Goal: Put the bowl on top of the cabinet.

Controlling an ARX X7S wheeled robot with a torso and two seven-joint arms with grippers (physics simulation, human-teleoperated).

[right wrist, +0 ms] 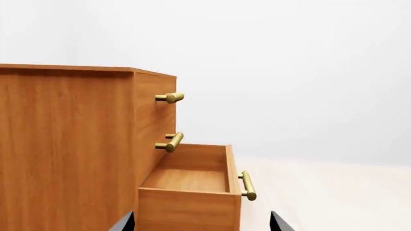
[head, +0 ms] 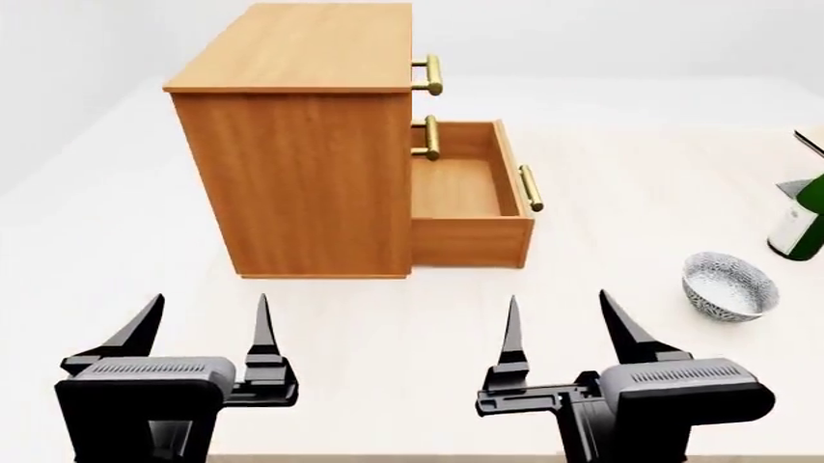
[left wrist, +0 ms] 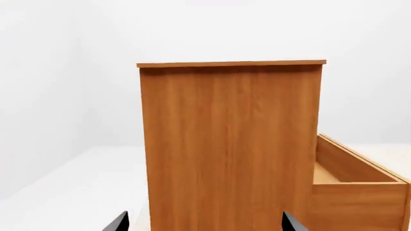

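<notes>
A pale wooden table (head: pixel 386 328) fills the scene, with plain white walls behind it. On it stands the cabinet (head: pixel 309 145), seen from its side; its flat top is bare and its lowest drawer (head: pixel 470 207) is pulled out and shows nothing inside. The bowl (head: pixel 730 285) sits upright on the table, to the right of the cabinet and well apart from it, near a dark green bottle (head: pixel 801 217) at the right edge of the head view.

Both arms hover low over the near part of the table. The left gripper (head: pixel 204 333) has its fingers spread apart and holds nothing. The right gripper (head: pixel 561 333) is also spread and holds nothing; it is the closer one to the bowl.

The bowl looks like glazed ceramic, so I judge it stiff, rather light, smooth and a little slippery, and it can chip if it is knocked or dropped. The best place to hold is probably the rim: one finger inside, one outside, on the side wall. A gentle, firm pinch should keep it level for lifting to the cabinet top.
</notes>
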